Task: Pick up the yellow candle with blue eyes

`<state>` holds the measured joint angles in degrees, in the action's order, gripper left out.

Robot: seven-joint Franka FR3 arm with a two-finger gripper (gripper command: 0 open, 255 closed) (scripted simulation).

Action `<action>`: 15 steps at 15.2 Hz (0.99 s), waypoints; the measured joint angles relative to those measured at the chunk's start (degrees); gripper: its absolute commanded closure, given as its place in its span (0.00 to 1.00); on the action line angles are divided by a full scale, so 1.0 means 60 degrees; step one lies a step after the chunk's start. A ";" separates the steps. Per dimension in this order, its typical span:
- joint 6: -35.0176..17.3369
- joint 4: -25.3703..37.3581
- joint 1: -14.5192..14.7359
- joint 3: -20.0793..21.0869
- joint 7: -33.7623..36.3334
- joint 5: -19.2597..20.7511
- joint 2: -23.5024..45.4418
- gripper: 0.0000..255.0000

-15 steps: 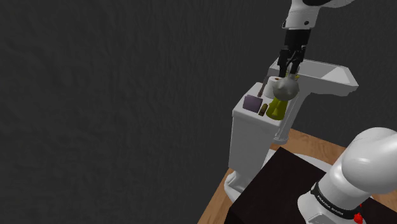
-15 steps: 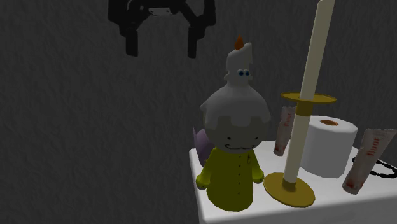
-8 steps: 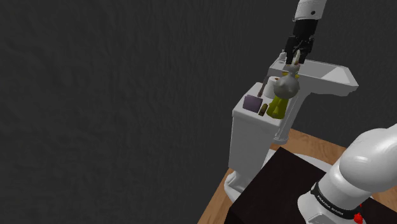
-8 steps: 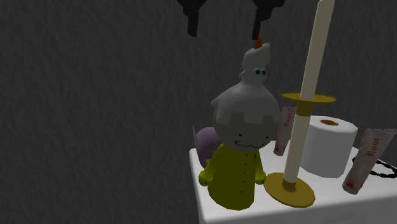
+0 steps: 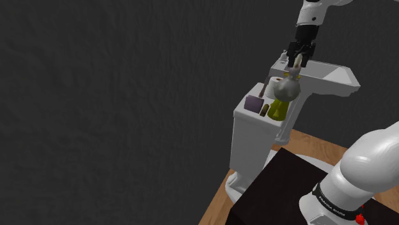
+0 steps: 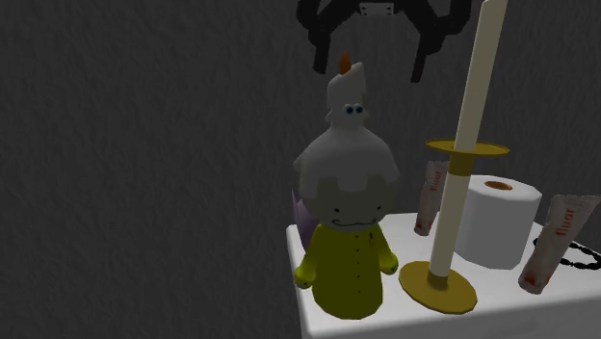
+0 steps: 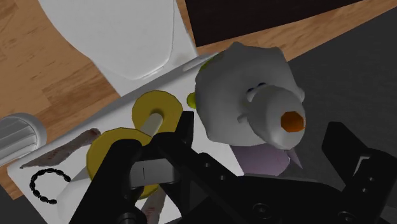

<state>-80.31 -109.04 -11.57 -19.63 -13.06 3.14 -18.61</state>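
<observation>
The candle (image 6: 345, 231) is a small figure with a yellow body, a grey-white wax head and a little blue-eyed top with an orange flame. It stands at the edge of the white toilet tank lid (image 6: 501, 313). My gripper (image 6: 374, 43) hangs open just above it, and the flame tip sits close to the finger on the second exterior view's left. In the wrist view the candle head (image 7: 245, 92) lies between the spread fingers (image 7: 183, 137) without being clasped. From the shoulder view, my gripper (image 5: 298, 59) is right over the candle (image 5: 282, 96).
Beside the candle stand a tall white taper in a gold holder (image 6: 460, 164), a toilet roll (image 6: 496, 220), two tubes (image 6: 554, 241), a black bead chain (image 6: 584, 256) and a purple object (image 6: 302, 210). A white sink (image 5: 327, 78) adjoins the tank (image 5: 256, 131). Below is a wooden floor (image 5: 220, 198).
The gripper rose slightly and moved to the second exterior view's right, over the candle. The candle rocked to the right half a second ago and now leans back to the left.
</observation>
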 measured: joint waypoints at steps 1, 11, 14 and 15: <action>-0.0163 -0.0196 -0.0009 -0.0007 -0.0001 0.0014 -0.0034 0.00; -0.0323 -0.0348 -0.0011 -0.0006 0.0004 0.0014 -0.0068 1.00; -0.0279 -0.0298 -0.0012 -0.0013 -0.0006 0.0013 -0.0039 1.00; -0.0182 -0.0181 -0.0011 -0.0018 -0.0017 0.0008 -0.0002 1.00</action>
<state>-81.41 -110.12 -11.64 -19.74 -13.17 3.19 -18.62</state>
